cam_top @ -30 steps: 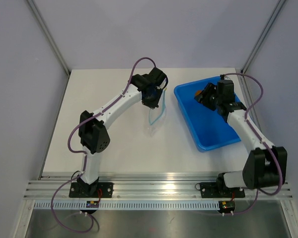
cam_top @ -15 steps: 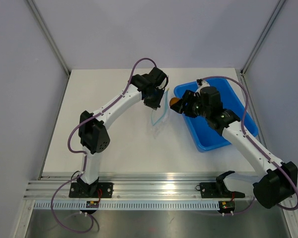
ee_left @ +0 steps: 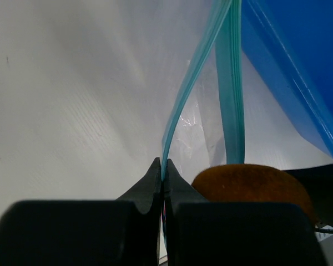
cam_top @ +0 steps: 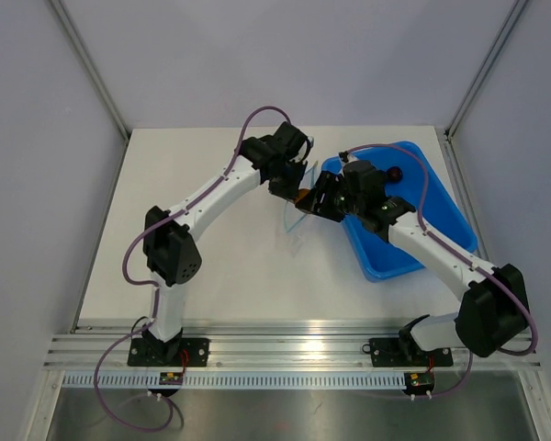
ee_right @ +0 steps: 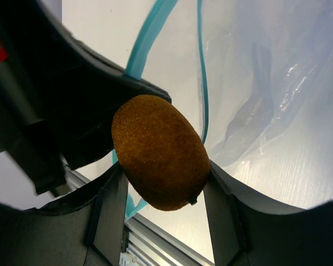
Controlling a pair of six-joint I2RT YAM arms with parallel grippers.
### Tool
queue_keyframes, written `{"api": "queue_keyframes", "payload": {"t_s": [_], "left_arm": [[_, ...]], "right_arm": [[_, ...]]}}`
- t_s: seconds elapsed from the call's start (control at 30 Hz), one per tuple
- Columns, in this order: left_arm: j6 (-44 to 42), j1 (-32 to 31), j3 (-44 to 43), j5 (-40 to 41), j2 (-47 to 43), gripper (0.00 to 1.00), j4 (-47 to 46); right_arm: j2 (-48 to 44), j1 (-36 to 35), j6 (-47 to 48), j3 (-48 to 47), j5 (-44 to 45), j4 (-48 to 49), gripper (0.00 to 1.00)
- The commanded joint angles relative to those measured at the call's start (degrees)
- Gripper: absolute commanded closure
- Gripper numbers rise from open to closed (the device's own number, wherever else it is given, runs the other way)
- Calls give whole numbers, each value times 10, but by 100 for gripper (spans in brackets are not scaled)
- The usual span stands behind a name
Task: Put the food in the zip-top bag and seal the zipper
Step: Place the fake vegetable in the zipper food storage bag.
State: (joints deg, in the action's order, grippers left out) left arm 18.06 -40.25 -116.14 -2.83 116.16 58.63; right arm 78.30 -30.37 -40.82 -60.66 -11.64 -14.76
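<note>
My left gripper (ee_left: 162, 163) is shut on the zipper (ee_left: 180, 111), the teal strip, and holds one lip of the clear zip-top bag (cam_top: 297, 219) up off the table. The bag's mouth gapes open beside it. My right gripper (ee_right: 164, 180) is shut on an orange-brown fuzzy piece of food (ee_right: 158, 152), held right at the bag's mouth and close against the left gripper (cam_top: 287, 188). The same fruit (ee_left: 250, 183) shows just right of the left fingers. A dark round piece of food (cam_top: 396, 173) lies in the blue tray.
The blue plastic tray (cam_top: 413, 248) lies at the right of the white table, its far-left corner close to the bag. The right arm reaches across the tray's left rim. Grey walls close off both sides and the back.
The right arm has swung left out of the blue tray, carrying the orange-brown fruit to the bag's mouth. The left gripper has held the bag almost still.
</note>
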Motion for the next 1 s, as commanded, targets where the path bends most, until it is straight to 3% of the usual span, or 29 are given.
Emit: {"api": "queue_keyframes", "payload": {"t_s": [0.0, 0.47, 0.57, 0.6, 0.73, 0.97], "left_arm": [[9, -3, 2, -26, -51, 100, -32], [9, -10, 24, -55, -67, 100, -40], [12, -14, 23, -58, -65, 100, -43], [12, -14, 22, -56, -64, 100, -42], [9, -14, 17, -40, -59, 100, -36], [8, -11, -6, -30, -36, 100, -21]], "right_arm": [[17, -5, -21, -24, 6, 14, 55], [81, -5, -21, -70, 64, -47, 52], [93, -5, -12, -92, 67, -67, 39], [94, -5, -9, -97, 66, -69, 26], [74, -6, -1, -91, 65, -69, 15], [34, -5, 10, -89, 89, -96, 17]]}}
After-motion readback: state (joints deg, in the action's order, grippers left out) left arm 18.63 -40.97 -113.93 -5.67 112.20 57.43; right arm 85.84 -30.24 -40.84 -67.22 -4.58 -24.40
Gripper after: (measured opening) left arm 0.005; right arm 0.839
